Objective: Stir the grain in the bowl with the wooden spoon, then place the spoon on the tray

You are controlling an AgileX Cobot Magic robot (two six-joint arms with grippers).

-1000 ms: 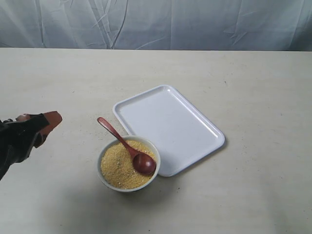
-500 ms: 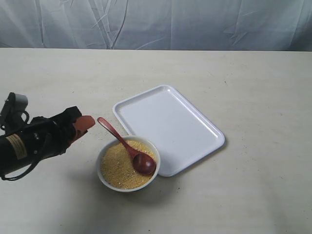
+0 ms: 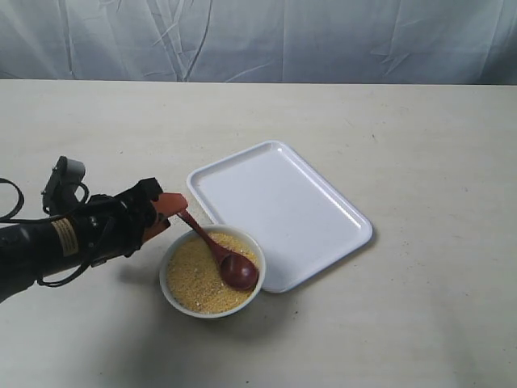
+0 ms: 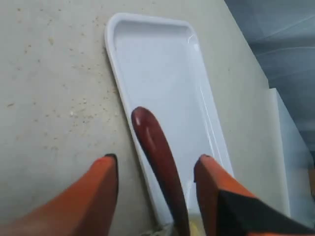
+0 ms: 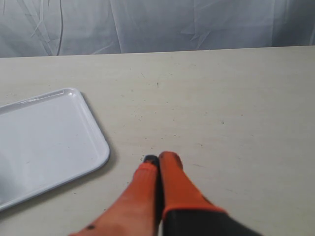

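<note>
A small white bowl (image 3: 171, 257) holds golden-yellow grain (image 3: 196, 275). The dark reddish-brown wooden spoon (image 3: 240, 271) lies in it, its handle sticking out over the rim toward the left. My left gripper (image 3: 167, 212) is open at the handle's end. In the left wrist view the spoon handle (image 4: 153, 142) runs between the two orange fingers (image 4: 101, 189) of the left gripper (image 4: 157, 158), and neither finger touches it. The white tray (image 3: 279, 206) lies just right of the bowl, empty. My right gripper (image 5: 158, 158) is shut on nothing, well above the table beside the tray (image 5: 44, 142).
The pale table (image 3: 420, 307) carries a few scattered grains near the tray's edge (image 4: 74, 110). A grey cloth backdrop (image 3: 258, 36) hangs behind the far edge. The right arm is outside the exterior view.
My left arm has moved rightward across the table, from the left edge up to the spoon's handle. Bowl, spoon and tray have not moved.
</note>
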